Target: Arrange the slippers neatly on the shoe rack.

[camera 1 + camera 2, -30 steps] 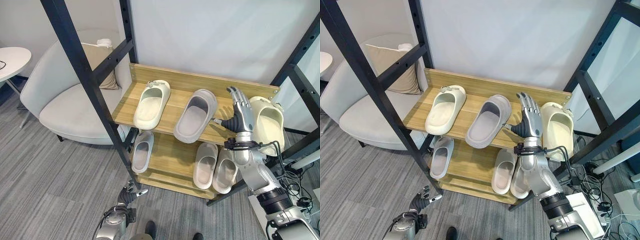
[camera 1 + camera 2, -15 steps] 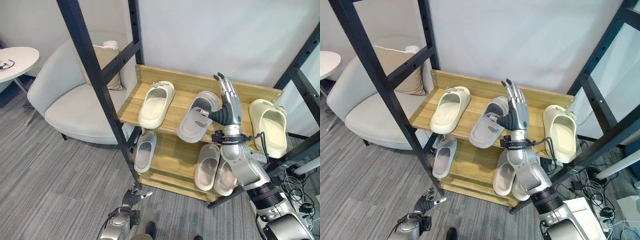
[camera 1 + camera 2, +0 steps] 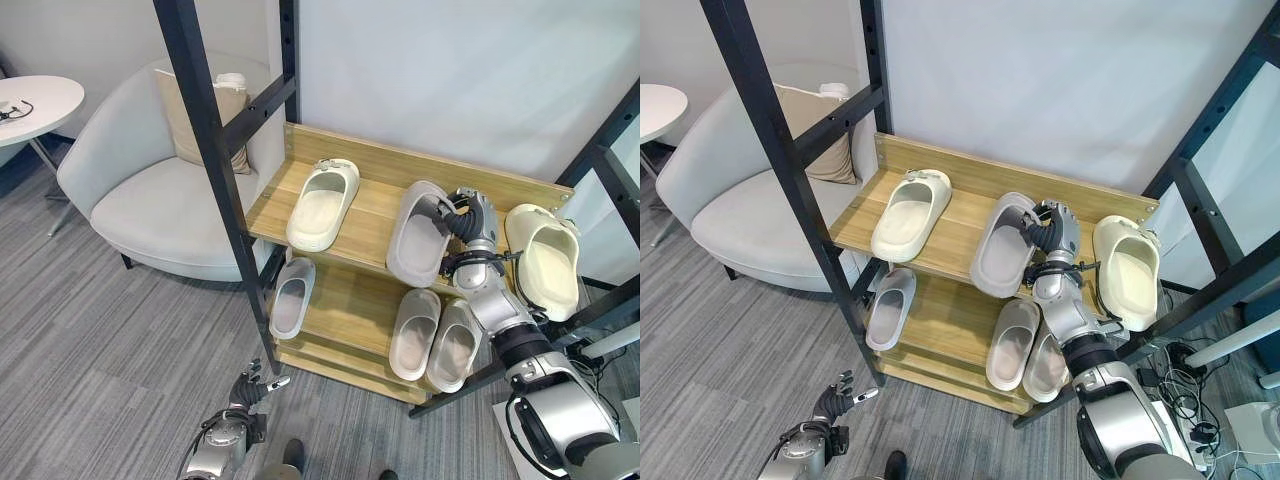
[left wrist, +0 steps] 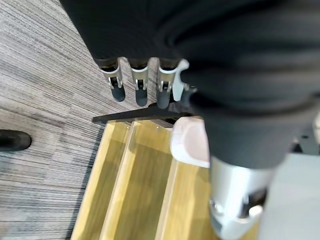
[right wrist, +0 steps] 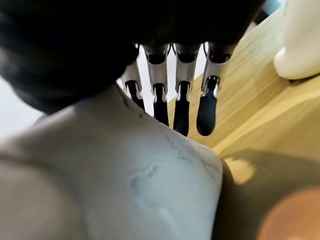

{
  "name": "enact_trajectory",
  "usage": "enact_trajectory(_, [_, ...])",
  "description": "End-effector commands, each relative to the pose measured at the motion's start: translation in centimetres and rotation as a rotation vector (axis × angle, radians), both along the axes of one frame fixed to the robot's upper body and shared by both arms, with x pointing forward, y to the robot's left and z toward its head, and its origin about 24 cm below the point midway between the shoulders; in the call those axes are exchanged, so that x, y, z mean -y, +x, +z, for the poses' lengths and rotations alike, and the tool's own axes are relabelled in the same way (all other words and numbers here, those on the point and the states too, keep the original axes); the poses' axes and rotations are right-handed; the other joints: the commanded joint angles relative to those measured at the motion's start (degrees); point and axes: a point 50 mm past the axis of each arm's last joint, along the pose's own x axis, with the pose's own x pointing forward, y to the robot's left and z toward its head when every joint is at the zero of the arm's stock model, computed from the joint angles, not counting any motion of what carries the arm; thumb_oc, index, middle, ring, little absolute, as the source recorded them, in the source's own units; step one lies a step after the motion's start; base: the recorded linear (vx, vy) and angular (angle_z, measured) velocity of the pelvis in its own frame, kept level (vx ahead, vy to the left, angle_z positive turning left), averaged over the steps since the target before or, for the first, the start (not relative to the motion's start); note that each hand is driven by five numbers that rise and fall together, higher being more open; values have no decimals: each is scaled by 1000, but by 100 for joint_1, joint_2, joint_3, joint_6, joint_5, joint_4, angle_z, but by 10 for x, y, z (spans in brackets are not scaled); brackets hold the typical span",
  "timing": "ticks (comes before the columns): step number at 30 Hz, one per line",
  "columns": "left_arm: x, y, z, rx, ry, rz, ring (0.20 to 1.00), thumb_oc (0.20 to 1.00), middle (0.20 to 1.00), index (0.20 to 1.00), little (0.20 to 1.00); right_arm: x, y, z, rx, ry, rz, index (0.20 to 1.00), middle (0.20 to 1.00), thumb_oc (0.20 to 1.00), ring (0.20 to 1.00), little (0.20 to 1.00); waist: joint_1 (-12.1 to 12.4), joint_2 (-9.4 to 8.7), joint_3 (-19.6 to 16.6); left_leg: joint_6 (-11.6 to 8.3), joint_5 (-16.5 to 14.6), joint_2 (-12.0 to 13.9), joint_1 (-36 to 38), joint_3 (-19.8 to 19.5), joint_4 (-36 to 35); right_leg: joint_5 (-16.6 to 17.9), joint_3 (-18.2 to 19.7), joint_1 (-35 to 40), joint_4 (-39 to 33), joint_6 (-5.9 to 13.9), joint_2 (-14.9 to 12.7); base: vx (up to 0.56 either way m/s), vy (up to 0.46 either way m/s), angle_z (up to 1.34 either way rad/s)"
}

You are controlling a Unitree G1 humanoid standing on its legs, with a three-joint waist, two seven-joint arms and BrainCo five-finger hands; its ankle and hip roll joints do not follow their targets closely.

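Lounge-like room: armchair, round side table, carpet.

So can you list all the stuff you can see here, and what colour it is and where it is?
Shoe rack: one, light wood with two shelves, against the white wall.
Cream slippers: two, top shelf, one at the left, one at the right end.
Grey slipper: one, top shelf middle, lying sole down with the right hand at its right side.
Pale slippers: three, bottom shelf, one at the left, two side by side at the right.
Armchair: one, light grey, left of the rack, with a beige cushion.
Round table: one, white, far left.
Black frame posts: at the left and right ends of the rack.
Carpet: grey.
Right hand: curled round the grey slipper.
Left hand: low over the carpet, holding nothing.
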Motion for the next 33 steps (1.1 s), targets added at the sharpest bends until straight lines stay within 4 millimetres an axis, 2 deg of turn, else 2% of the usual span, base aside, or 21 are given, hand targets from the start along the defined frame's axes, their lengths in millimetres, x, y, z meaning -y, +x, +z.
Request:
enact_trajectory(1, [7, 20, 8, 47, -12, -55, 1000, 1000, 1000, 1000, 1000, -10, 1, 10, 13, 174, 145, 200, 200, 200, 200, 200, 174, -4, 41, -242, -316, 199, 151, -104, 29, 193, 11, 236, 288, 535, -471, -23, -54, 0])
enact_trajectory(2, [8, 20, 8, 45, -16, -56, 1000, 1000, 1000, 1000, 1000, -21, -5, 8, 49, 401, 225, 200, 200, 200, 200, 200, 159, -3, 46, -251, -309, 212, 163, -103, 29, 173, 12, 237, 286, 530, -459, -20, -45, 0])
enact_trajectory(4, [6, 20, 9, 48, -18, -58, 1000, 1000, 1000, 1000, 1000, -26, -14, 22, 134, 438, 296, 200, 200, 200, 200, 200, 138, 15, 52, -258, -312, 222, 181, -96, 29, 162, 8, 246, 288, 526, -453, 0, 0, 0])
enact_trajectory(5, [4, 21, 10, 51, -15, -41, 1000, 1000, 1000, 1000, 1000, -28, -24, 37, 238, 484, 319, 200, 200, 200, 200, 200, 111, 32, 59, -265, -310, 231, 186, -87, 29, 146, 14, 242, 300, 525, -449, 0, 0, 0])
enact_trajectory(7, [1, 22, 11, 55, -10, -25, 1000, 1000, 1000, 1000, 1000, -28, -41, 56, 350, 444, 370, 200, 200, 200, 200, 200, 63, 61, 52, -272, -316, 238, 198, -84, 29, 122, 18, 246, 306, 520, -449, 3, -4, 3])
enact_trajectory(9, [-1, 22, 11, 61, -7, -3, 1000, 1000, 1000, 1000, 1000, -33, -66, 89, 555, 445, 451, 200, 200, 200, 200, 200, 7, 90, 47, -275, -319, 247, 208, -76, 29, 91, 26, 244, 332, 514, -450, 0, 0, 0])
enact_trajectory(12, [-3, 19, 10, 58, 1, 4, 1000, 1000, 1000, 1000, 1000, -45, -87, 104, 650, 466, 574, 200, 200, 200, 200, 200, -41, 115, 38, -283, -316, 260, 219, -67, 29, 72, 46, 240, 360, 502, -451, -6, -7, -1])
enact_trajectory(14, [-5, 17, 8, 50, 2, 16, 1000, 1000, 1000, 1000, 1000, -68, -105, 117, 678, 467, 777, 200, 200, 200, 200, 200, -74, 137, 27, -306, -289, 280, 218, -59, 29, 47, 61, 224, 420, 482, -431, -16, -16, -2])
enact_trajectory(15, [-5, 16, 8, 50, 2, 17, 1000, 1000, 1000, 1000, 1000, -68, -105, 117, 677, 467, 777, 200, 200, 200, 200, 200, -78, 139, 27, -307, -289, 281, 218, -60, 29, 45, 60, 224, 422, 482, -430, -42, -40, -4])
enact_trajectory(16, [-5, 15, 8, 51, -3, 24, 1000, 1000, 1000, 1000, 1000, -87, -114, 118, 655, 477, 909, 200, 200, 200, 200, 200, -69, 163, 35, -328, -259, 303, 209, -65, 29, 15, 51, 225, 425, 460, -400, -28, -24, -3])
enact_trajectory(18, [-5, 15, 8, 55, -3, 25, 1000, 1000, 1000, 1000, 1000, -92, -117, 119, 643, 470, 952, 200, 200, 200, 200, 200, -60, 172, 37, -334, -251, 306, 202, -70, 29, 5, 47, 225, 424, 452, -388, -18, -15, 0])
enact_trajectory(21, [-5, 14, 8, 58, -2, 22, 1000, 1000, 1000, 1000, 1000, -124, -118, 101, 481, 518, 1133, 200, 200, 200, 200, 200, -5, 192, 67, -359, -211, 342, 165, -104, 29, -48, 2, 221, 458, 427, -373, -51, -24, 3])
enact_trajectory(22, [-5, 15, 9, 64, 3, 18, 1000, 1000, 1000, 1000, 1000, -135, -119, 99, 446, 458, 1187, 200, 200, 200, 200, 200, 29, 192, 93, -371, -197, 351, 145, -140, 29, -79, -26, 218, 474, 417, -360, -65, -36, 4])
enact_trajectory(23, [-6, 17, 11, 79, 4, 26, 1000, 1000, 1000, 1000, 1000, -148, -119, 89, 374, 452, 1234, 200, 200, 200, 200, 200, 93, 187, 137, -377, -185, 361, 117, -178, 29, -120, -44, 195, 512, 399, -344, -140, -59, 9])
enact_trajectory(24, [-7, 24, 17, 122, 1, 45, 1000, 1000, 1000, 1000, 1000, -165, -115, 73, 279, 385, 1254, 200, 200, 200, 200, 200, 170, 183, 282, -373, -139, 385, 32, -266, 29, -206, -44, 84, 642, 367, -305, -187, -67, 16])
enact_trajectory(27, [-7, 48, 38, 242, 1, 75, 1000, 1000, 1000, 1000, 1000, -178, -108, 70, 272, 251, 1230, 200, 200, 200, 200, 200, 304, 165, 725, -368, -45, 407, -393, -392, 276, -329, -19, -334, 987, 294, -304, -328, -89, 23])
enact_trajectory(28, [-4, 63, 52, 315, -12, 85, 1000, 1000, 1000, 1000, 1000, -184, -104, 72, 286, 189, 1216, 200, 200, 200, 200, 200, 357, 171, 973, -362, -83, 400, -795, -497, 674, -387, -25, -620, 1235, 242, -326, -623, -132, 38])
enact_trajectory(29, [-2, 89, 84, 471, -40, 119, 1000, 1000, 1000, 1000, 1000, -187, -94, 72, 303, 52, 1146, 200, 200, 200, 200, 200, 428, 229, 1360, -340, -185, 341, -1625, -707, 1448, -477, -11, -1289, 1812, 130, -392, -524, -106, 45])
enact_trajectory(31, [-2, 93, 90, 499, -50, 134, 1000, 1000, 1000, 1000, 1000, -186, -89, 70, 301, 12, 1119, 200, 200, 200, 200, 200, 415, 248, 1360, -324, -219, 313, -1861, -760, 1588, -531, -13, -1504, 1991, 115, -399, -278, -31, 51])
enact_trajectory(33, [5, 109, 113, 601, -72, 135, 1000, 1000, 1000, 1000, 1000, -177, -68, 67, 305, -170, 965, 200, 200, 200, 200, 200, 385, 328, 1446, -280, -321, 262, -2557, -891, 2108, -705, 0, -2154, 2618, 74, -422, -208, 11, 23])
